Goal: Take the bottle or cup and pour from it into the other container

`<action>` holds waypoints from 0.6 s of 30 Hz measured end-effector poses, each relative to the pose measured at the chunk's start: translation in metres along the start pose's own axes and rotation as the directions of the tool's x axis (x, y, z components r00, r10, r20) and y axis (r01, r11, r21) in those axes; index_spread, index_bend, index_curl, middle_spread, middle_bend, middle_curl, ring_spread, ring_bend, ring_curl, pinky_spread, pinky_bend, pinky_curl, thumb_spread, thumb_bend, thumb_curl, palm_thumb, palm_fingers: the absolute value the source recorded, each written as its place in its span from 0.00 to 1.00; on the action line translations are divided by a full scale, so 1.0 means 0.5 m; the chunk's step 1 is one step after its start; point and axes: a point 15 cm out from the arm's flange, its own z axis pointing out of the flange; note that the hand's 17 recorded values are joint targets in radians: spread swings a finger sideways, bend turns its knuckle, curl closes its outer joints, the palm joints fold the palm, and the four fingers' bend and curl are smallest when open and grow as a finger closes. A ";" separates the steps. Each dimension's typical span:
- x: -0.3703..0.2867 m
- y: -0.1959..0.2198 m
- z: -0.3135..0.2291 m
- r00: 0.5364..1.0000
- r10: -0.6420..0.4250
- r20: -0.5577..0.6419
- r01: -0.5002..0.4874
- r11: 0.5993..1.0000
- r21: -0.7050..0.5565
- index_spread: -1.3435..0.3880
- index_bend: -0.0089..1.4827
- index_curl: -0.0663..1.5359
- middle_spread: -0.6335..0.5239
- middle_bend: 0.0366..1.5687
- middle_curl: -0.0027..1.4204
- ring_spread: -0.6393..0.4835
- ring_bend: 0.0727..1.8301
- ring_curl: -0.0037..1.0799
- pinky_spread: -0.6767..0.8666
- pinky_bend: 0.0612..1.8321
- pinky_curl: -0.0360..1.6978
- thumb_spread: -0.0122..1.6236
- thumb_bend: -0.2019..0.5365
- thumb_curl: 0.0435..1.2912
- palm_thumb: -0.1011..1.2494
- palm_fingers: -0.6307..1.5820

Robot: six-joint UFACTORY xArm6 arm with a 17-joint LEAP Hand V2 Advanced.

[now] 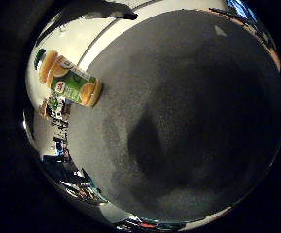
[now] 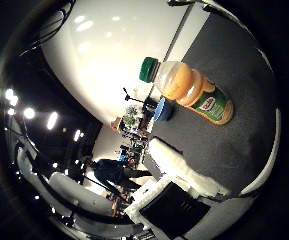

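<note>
A clear bottle of orange juice with a green cap and a green label stands on the dark grey table. It also shows in the right little finger side palm view, near the table's edge. My right hand is over the table, away from the bottle, and touches nothing. White and black robot parts show low in the right thumb side palm view. I see no second container that I can name for sure.
A small blue thing sits just behind the bottle; I cannot tell what it is. The hand's shadow falls on the grey table top. A white wall and room clutter lie beyond the table's edge.
</note>
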 end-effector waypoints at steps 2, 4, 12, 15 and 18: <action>-0.003 -0.009 0.003 1.000 -0.001 0.005 0.001 1.000 0.012 0.63 0.11 0.22 0.55 0.21 0.25 0.70 0.29 0.19 0.74 0.47 0.02 0.64 0.24 0.21 0.48 0.40; -0.009 -0.016 0.014 1.000 -0.006 0.016 0.006 1.000 0.010 0.63 0.12 0.23 0.55 0.21 0.25 0.70 0.30 0.19 0.74 0.47 0.02 0.64 0.24 0.21 0.48 0.40; -0.032 -0.040 0.045 0.999 -0.026 0.041 0.026 1.000 0.005 0.63 0.12 0.23 0.55 0.21 0.25 0.69 0.31 0.18 0.74 0.47 0.02 0.64 0.24 0.21 0.48 0.40; -0.039 -0.052 0.057 0.998 -0.040 0.043 0.040 0.999 0.001 0.63 0.12 0.23 0.54 0.22 0.25 0.69 0.31 0.18 0.74 0.47 0.02 0.64 0.24 0.22 0.49 0.40; -0.049 -0.058 0.072 0.997 -0.052 0.052 0.053 0.999 -0.010 0.63 0.12 0.23 0.53 0.21 0.25 0.69 0.31 0.18 0.74 0.47 0.02 0.64 0.24 0.22 0.48 0.40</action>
